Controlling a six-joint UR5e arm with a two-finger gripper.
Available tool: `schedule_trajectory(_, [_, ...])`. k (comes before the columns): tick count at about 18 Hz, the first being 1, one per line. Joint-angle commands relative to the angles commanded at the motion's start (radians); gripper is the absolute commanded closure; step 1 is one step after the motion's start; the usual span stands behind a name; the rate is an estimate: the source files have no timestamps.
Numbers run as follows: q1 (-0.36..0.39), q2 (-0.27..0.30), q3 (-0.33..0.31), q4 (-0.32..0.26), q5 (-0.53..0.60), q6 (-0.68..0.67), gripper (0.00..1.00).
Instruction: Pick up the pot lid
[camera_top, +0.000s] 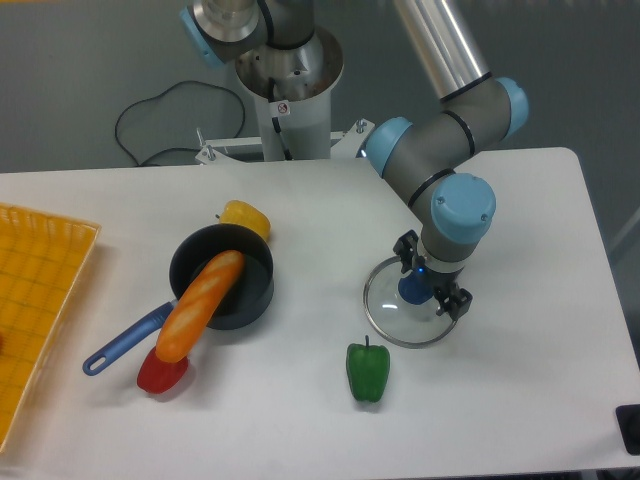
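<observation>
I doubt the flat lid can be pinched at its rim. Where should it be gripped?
By the blue knob, from straight above: the lid lies flat on the table, so only the knob stands up for the jaws.

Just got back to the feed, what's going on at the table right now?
The arm's gripper is down over the glass lid, with its fingers on either side of the blue knob. The lid lies flat on the table and is not yet lifted. The fingers have not closed on the knob. To the left, the pot holds a bread loaf. Nothing else is being handled.
</observation>
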Motion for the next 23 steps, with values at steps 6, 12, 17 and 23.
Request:
schedule_trajectory(6, [-0.005,-0.002,-0.003,0.000,-0.002,0.002,0.00])
schedule_trajectory(12, [-0.009,-0.006,-0.002,0.002,-0.002,0.000,0.00])
schedule_trajectory(17, [-0.009,-0.008,-0.003,0.000,0.000,0.011,0.00])
schedule_trajectory(23, [-0.009,-0.008,-0.003,0.002,0.000,0.011,0.04])
